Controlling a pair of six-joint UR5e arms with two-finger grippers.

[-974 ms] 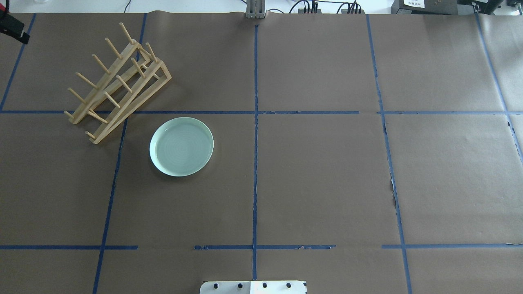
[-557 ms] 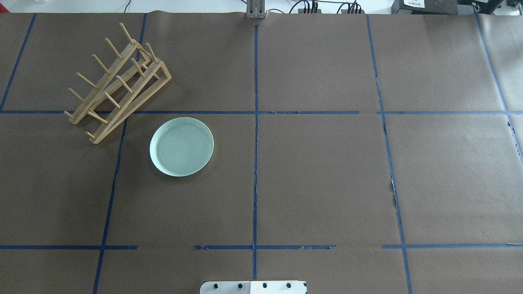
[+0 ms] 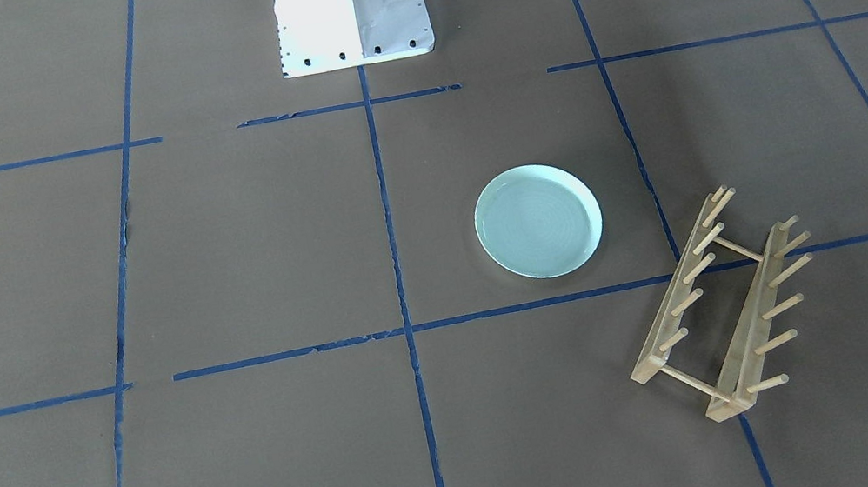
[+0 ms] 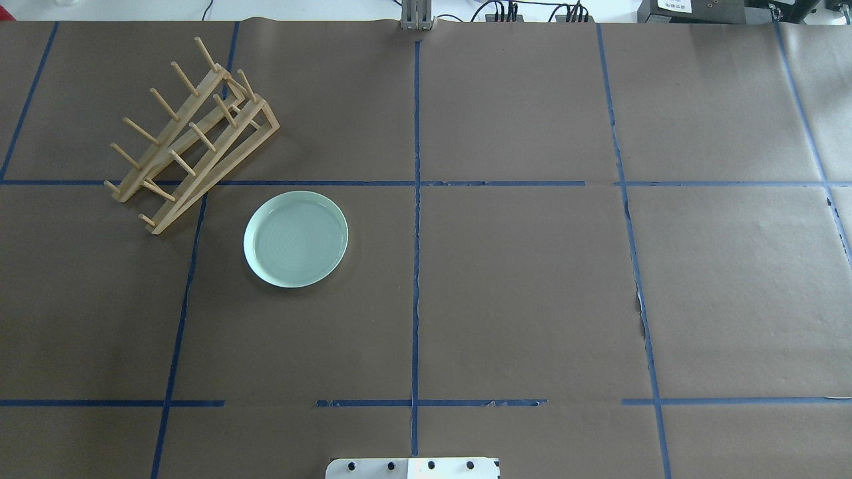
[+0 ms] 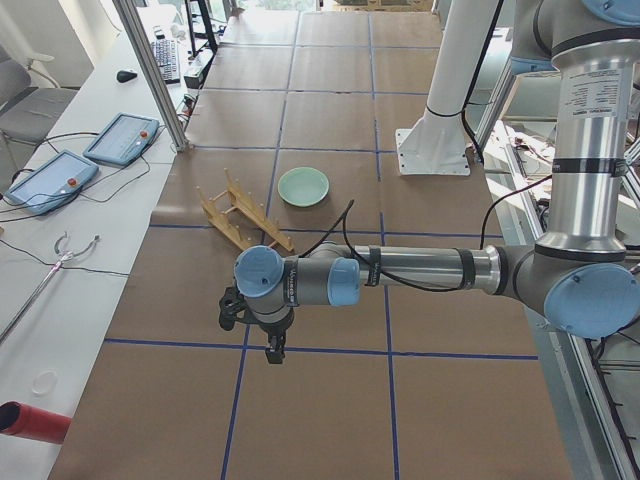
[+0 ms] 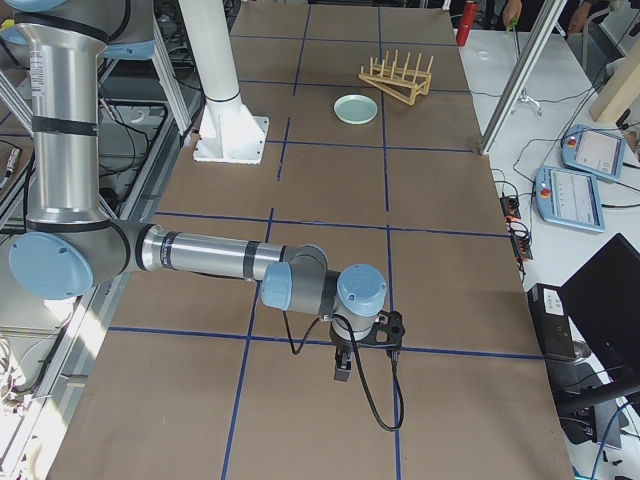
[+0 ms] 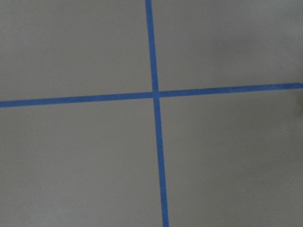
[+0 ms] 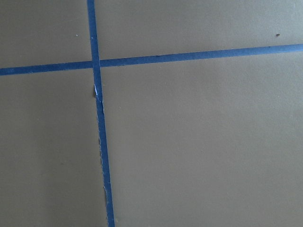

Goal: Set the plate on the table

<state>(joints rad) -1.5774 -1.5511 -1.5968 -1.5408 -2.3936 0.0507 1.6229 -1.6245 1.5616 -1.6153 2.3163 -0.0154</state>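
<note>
The pale mint-green plate point(image 4: 296, 239) lies flat on the brown paper table point(image 4: 532, 286), just near-right of the wooden rack. It also shows in the front-facing view point(image 3: 538, 221) and both side views point(image 5: 303, 186) point(image 6: 356, 109). Nothing touches it. My left gripper point(image 5: 272, 350) shows only in the exterior left view, far from the plate, pointing down over the table's left end. My right gripper point(image 6: 342, 368) shows only in the exterior right view, over the table's right end. I cannot tell whether either is open or shut. Both wrist views show only paper and blue tape.
The light wooden peg rack point(image 4: 193, 136) stands empty at the far left, beside the plate. The white robot base point(image 3: 348, 6) is at the table's near middle edge. Operator tablets point(image 5: 90, 155) lie on a side bench past the table.
A dark part at the top left edge of the overhead view has moved out of view. The plate and the rack have not moved.
</note>
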